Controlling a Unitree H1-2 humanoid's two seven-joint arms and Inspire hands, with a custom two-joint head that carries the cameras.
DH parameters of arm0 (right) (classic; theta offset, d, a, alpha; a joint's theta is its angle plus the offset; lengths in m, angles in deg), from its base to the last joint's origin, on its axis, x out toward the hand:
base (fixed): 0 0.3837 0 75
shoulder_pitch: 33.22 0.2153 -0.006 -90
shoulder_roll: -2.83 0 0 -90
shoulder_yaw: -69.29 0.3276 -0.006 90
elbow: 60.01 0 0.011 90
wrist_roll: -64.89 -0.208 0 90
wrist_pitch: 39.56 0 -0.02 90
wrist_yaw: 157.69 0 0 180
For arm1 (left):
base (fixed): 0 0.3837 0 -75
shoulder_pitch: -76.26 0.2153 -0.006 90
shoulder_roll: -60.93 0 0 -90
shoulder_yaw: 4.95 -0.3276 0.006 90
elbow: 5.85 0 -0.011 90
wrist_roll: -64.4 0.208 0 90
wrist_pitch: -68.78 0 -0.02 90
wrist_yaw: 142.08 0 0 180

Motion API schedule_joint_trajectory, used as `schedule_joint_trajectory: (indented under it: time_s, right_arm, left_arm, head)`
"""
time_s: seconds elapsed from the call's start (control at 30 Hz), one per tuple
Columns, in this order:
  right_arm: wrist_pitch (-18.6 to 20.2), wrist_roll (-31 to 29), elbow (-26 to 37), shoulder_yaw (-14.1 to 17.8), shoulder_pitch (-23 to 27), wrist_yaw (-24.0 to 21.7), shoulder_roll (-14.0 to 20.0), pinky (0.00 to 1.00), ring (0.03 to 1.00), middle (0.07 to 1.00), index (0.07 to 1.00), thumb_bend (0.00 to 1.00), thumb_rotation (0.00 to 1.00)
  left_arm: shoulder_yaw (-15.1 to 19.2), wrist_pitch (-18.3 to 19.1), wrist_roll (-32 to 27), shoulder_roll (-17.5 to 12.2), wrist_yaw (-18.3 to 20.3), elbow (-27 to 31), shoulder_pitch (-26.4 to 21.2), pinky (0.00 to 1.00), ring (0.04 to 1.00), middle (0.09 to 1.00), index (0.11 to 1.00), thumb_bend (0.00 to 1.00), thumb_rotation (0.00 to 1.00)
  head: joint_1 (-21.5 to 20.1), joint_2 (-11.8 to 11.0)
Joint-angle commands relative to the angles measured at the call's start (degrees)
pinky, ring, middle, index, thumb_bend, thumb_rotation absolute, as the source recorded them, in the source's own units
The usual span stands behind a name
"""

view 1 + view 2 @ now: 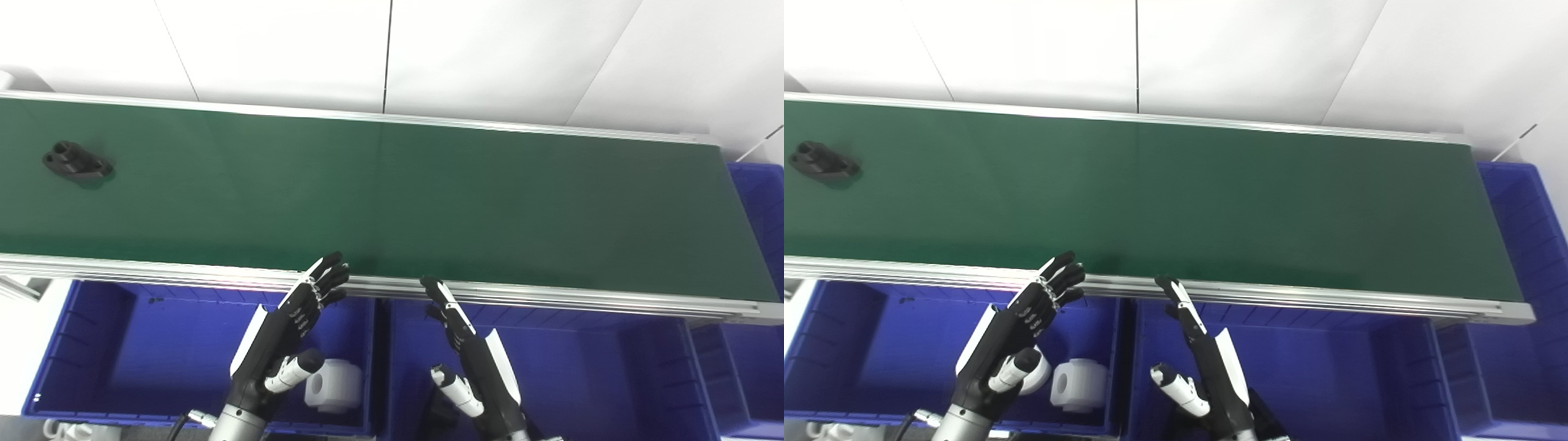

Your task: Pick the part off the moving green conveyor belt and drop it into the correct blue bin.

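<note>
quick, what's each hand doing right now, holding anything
Left hand: open, holding nothing, poised over the left blue bin.
Right hand: open, holding nothing, by the conveyor's near rail.

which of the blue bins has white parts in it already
The left near-side bin, under the left hand. White parts lie at its right end. The bin under the right hand shows none.

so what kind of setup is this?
Looks like a lab mock-up of a parts-sorting line: a green conveyor belt carrying a black part, with blue bins below its near edge, one holding a white part.
</note>
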Motion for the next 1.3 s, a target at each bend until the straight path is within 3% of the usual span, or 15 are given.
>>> schedule_joint_trajectory:
  time_s: [0.0, 0.53, 1.27]
  right_arm:
    - [-2.8, -0.5, 1.3, -0.4, -0.4, -0.4, -0.2, 0.89, 0.961, 0.983, 0.933, 0.88, 0.95]
    - [-3.2, 0.4, 1.2, -0.5, -0.4, 0.0, -0.3, 0.85, 0.924, 0.982, 0.932, 0.87, 0.96]
    - [-3.4, -0.1, 0.9, -0.7, -0.2, -0.2, -0.2, 0.89, 0.95, 0.975, 0.944, 0.88, 0.96]
  left_arm:
    - [-0.2, -2.2, 0.2, 0.3, 0.1, 0.6, -0.1, 0.86, 0.901, 0.895, 0.906, 0.87, 0.77]
    - [-0.1, -2.0, 1.4, 0.2, 0.0, 0.0, -0.2, 0.86, 0.901, 0.898, 0.898, 0.89, 0.77]
    - [0.0, -2.6, 1.1, 0.1, 0.1, -0.3, -0.2, 0.86, 0.904, 0.9, 0.907, 0.88, 0.78]
  head:
    - [0.1, 0.0]
    - [0.0, -0.1]
    - [-0.4, -0.4]
